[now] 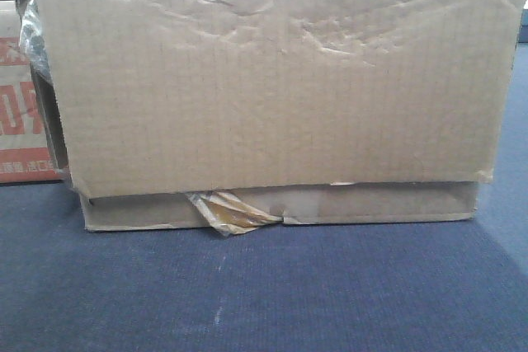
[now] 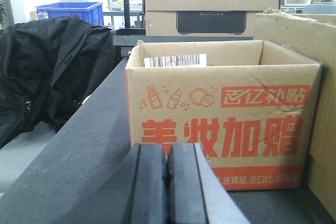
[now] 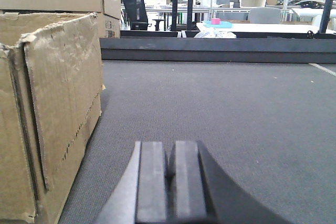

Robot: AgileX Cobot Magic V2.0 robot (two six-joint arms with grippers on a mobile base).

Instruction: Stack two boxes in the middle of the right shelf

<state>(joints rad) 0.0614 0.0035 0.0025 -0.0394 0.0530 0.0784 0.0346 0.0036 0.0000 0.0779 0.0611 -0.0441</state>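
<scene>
A large plain brown cardboard box (image 1: pixel 272 88) fills the front view, resting on the grey-blue carpeted surface (image 1: pixel 264 286). It shows at the left in the right wrist view (image 3: pixel 47 108) and at the right edge in the left wrist view (image 2: pixel 320 77). A smaller open box with orange print (image 2: pixel 220 114) stands to its left; a strip of it shows in the front view (image 1: pixel 21 113). My left gripper (image 2: pixel 167 182) is shut and empty, just in front of the printed box. My right gripper (image 3: pixel 170 182) is shut and empty, to the right of the big box. No shelf is in view.
A black jacket or bag (image 2: pixel 47 72) lies left of the printed box. A blue bin (image 2: pixel 73 11) and stacked brown boxes (image 2: pixel 210 3) stand behind. A raised ledge (image 3: pixel 220 51) bounds the far side of the carpet, with office furniture beyond.
</scene>
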